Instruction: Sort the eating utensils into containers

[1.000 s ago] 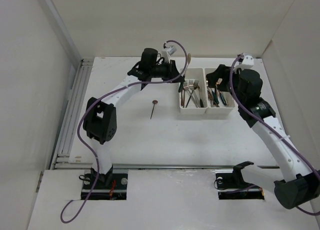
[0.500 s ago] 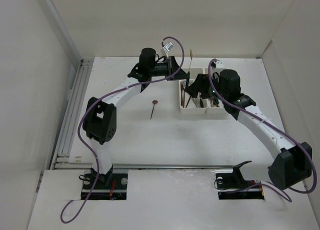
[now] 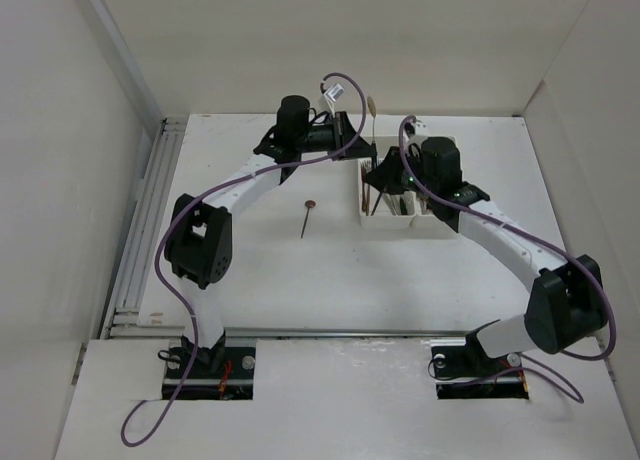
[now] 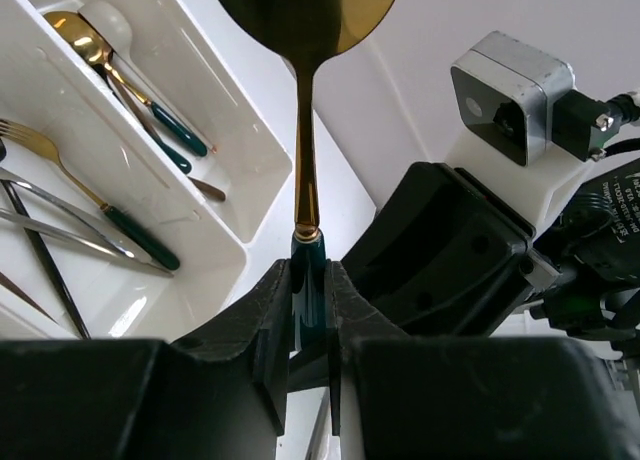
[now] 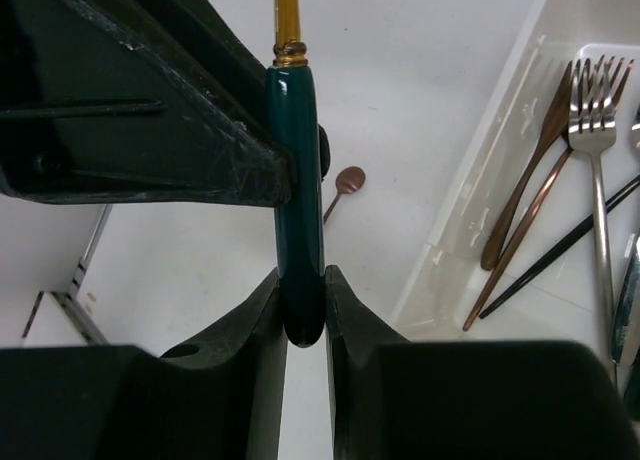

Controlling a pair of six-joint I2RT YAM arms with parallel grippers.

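Note:
A gold spoon with a dark green handle (image 4: 306,160) stands upright above the table, near the left edge of the left container. My left gripper (image 4: 310,290) is shut on the green handle right below the gold neck. My right gripper (image 5: 303,310) is shut on the rounded end of the same handle (image 5: 300,200). In the top view the spoon's bowl (image 3: 371,105) points to the far side, between the left gripper (image 3: 357,148) and the right gripper (image 3: 377,172). The two white bins (image 4: 232,120) hold several forks (image 5: 592,170) and spoons (image 4: 120,80). A copper spoon (image 3: 306,217) lies alone on the table.
The lone copper spoon (image 5: 345,183) lies left of the bins' near-left corner (image 5: 450,250). Both arms crowd the space over the left bin. White walls close in the table at the back and on both sides.
My right arm swung left from over the right bin to the upright spoon and shut on the end of its handle. My left gripper kept its hold on the spoon.

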